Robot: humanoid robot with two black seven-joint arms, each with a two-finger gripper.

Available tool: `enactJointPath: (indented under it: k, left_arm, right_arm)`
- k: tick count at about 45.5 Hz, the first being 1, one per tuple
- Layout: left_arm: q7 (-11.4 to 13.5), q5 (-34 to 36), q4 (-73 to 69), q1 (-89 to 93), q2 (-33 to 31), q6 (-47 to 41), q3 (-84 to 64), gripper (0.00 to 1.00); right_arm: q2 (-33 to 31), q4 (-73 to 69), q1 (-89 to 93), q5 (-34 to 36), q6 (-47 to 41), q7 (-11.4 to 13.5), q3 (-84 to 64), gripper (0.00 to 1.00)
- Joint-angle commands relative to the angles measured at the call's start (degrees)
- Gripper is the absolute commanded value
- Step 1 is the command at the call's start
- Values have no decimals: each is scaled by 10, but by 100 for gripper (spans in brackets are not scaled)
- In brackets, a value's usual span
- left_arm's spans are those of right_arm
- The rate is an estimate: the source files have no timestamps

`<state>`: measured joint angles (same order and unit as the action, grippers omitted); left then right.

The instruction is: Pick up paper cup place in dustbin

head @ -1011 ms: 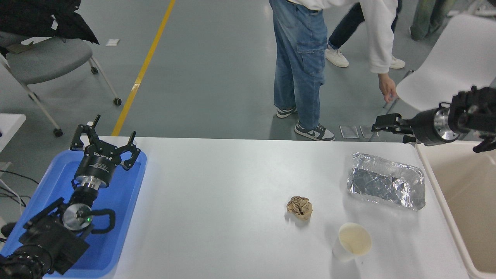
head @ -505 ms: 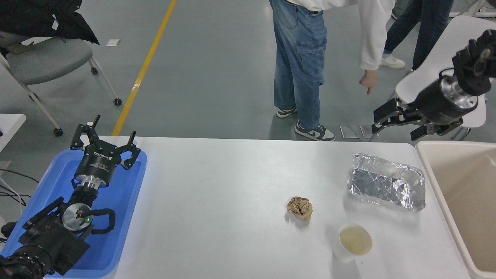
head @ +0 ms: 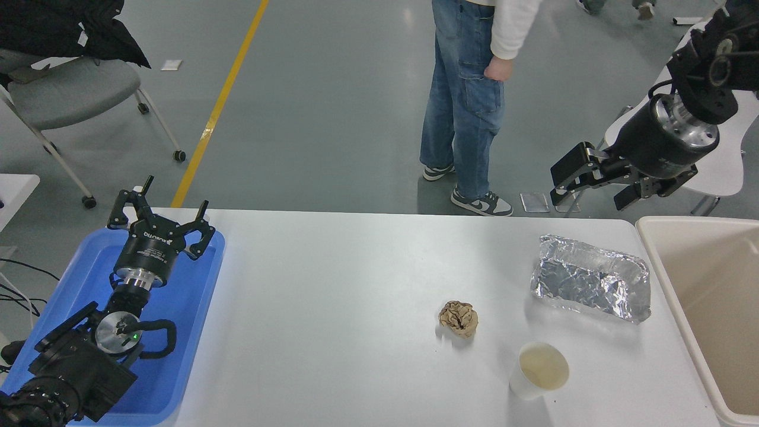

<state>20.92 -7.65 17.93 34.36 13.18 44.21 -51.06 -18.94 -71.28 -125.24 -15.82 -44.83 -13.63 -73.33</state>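
Observation:
The paper cup (head: 538, 370) stands upright on the white table near its front right, white outside, cream inside. The beige dustbin (head: 657, 259) stands at the table's right edge, partly cut off by the picture. My right gripper (head: 594, 185) is open and empty, raised in the air beyond the table's far right corner, well above and behind the cup. My left gripper (head: 160, 224) is open and parked over the blue tray at the lower left.
A crumpled brown paper ball (head: 458, 318) lies left of and behind the cup. A crinkled foil tray (head: 590, 277) lies between the cup and the far edge. The blue tray (head: 195, 296) is at the left. A person (head: 468, 101) stands beyond the far side.
My right arm has risen from over the dustbin's far corner and its gripper has shifted slightly left. The person has straightened up and drawn the hand back to the hip.

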Motion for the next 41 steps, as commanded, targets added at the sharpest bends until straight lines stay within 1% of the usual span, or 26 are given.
enactJointPath:
  k: [1, 9, 13, 27, 41]
  left_arm:
    - [0, 0, 0, 0, 0, 0, 0, 100]
    - [1, 0, 0, 0, 0, 0, 0, 100]
    - [1, 0, 0, 0, 0, 0, 0, 100]
    - [1, 0, 0, 0, 0, 0, 0, 100]
    - [0, 0, 0, 0, 0, 0, 0, 100]
  right_arm:
    - [22, -10, -1, -1, -2, 0, 3, 100]
    - [35, -40, 9, -4, -2, 1, 1, 100]
    - [36, -70, 21, -16, -2, 1, 2, 100]
    - [39, -91, 124, -23, 0, 1, 2, 100]
    - [37, -79, 249, -60, 151, 0, 6, 100]
